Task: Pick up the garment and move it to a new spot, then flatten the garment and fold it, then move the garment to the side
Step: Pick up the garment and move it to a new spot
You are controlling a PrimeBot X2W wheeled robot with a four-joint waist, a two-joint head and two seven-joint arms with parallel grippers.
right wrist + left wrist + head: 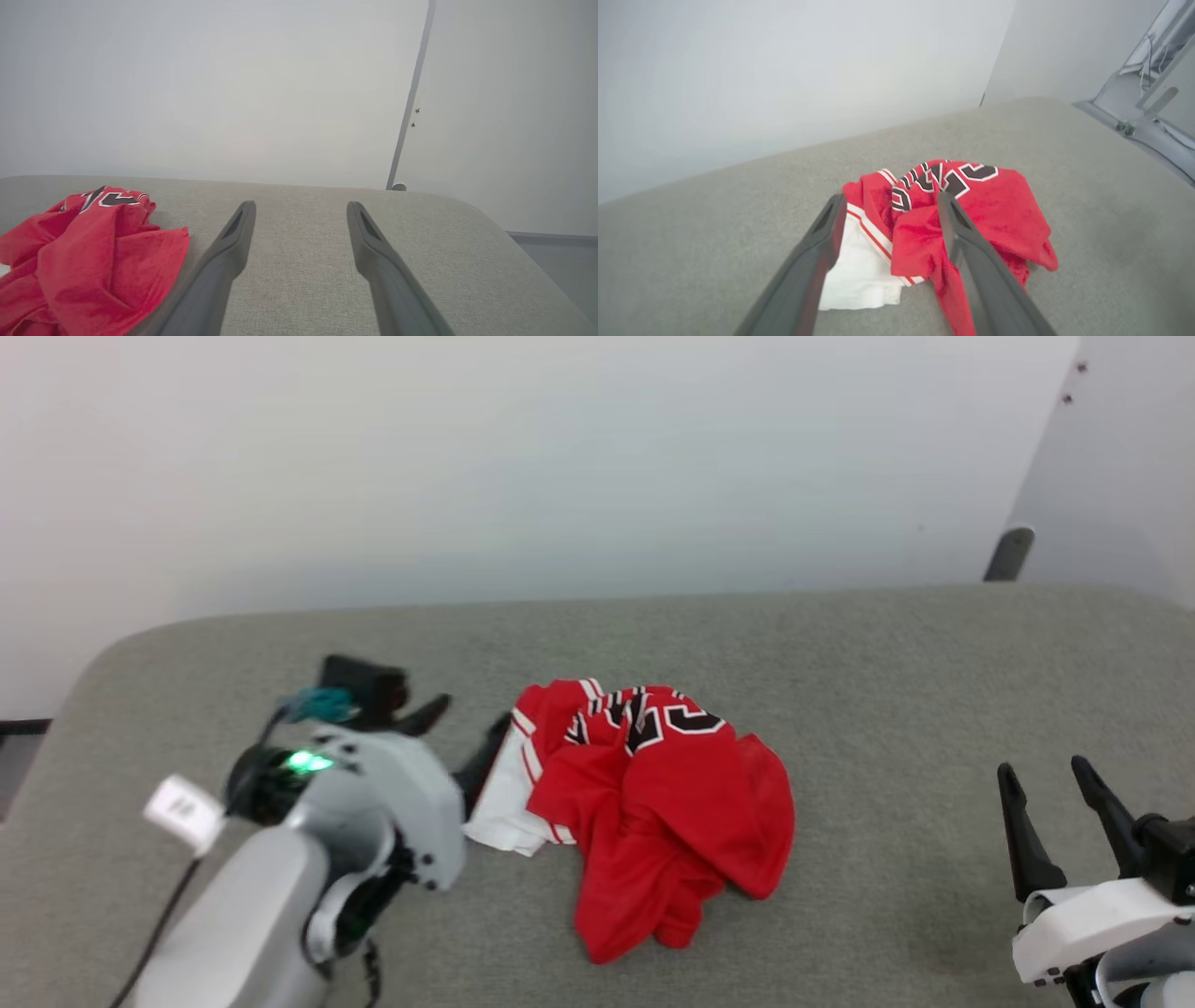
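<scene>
garment [653,803] crumpled on worktop [887,663], left tool [476,707] spread open at its left edge, right tool [1041,767] open, idle, well right; flatten, fold, side-move all pending.

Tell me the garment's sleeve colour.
Sleeve: white with red stripes, best in left wrist view.

Left hand [892,197] spread wide over crumpled garment [1004,210] on grey table [691,242].

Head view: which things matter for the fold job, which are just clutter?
Job: crumpled red garment; grey padded table under it.
Just there: dark post behind the table's far right edge; white tag on the left arm; pale wall.
</scene>
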